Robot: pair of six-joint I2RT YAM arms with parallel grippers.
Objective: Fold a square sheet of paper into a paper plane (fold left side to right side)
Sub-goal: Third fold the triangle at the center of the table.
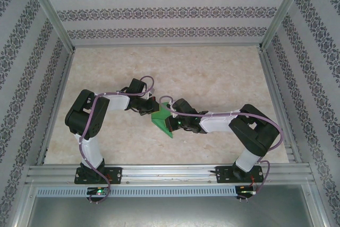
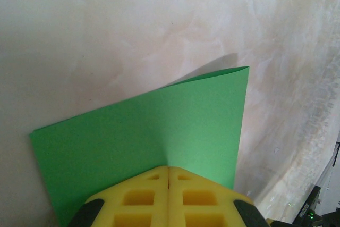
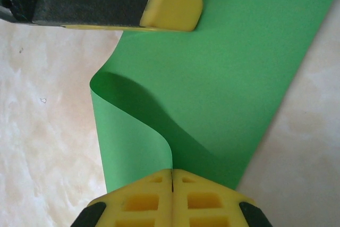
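Two sets of jaws are closed tight, and only the right one pinches the sheet of paper, while the left presses down on it. The left jaws' yellow fingertips rest on the sheet's face, in from its edges. The right jaws' fingertips clamp the rim of a top layer that curls up in a loose loop instead of lying flat. Seen from above, the green sheet sits directly between the two, touching both, so neither arm is the nearer. The left jaws are toward its far-left side and the right jaws close by, a little nearer and to the right, and the sheet runs on past them to a point at its near end. The left wrist view shows a folded edge on the side away from those jaws. As I judge it, the coming move depends on carrying the raised layer across toward the right side and pressing the loop down into a crease. The sheet rests near the middle of a pale, marbled worktop. Walls papered in grey patterned stripes and a metal frame close it in.
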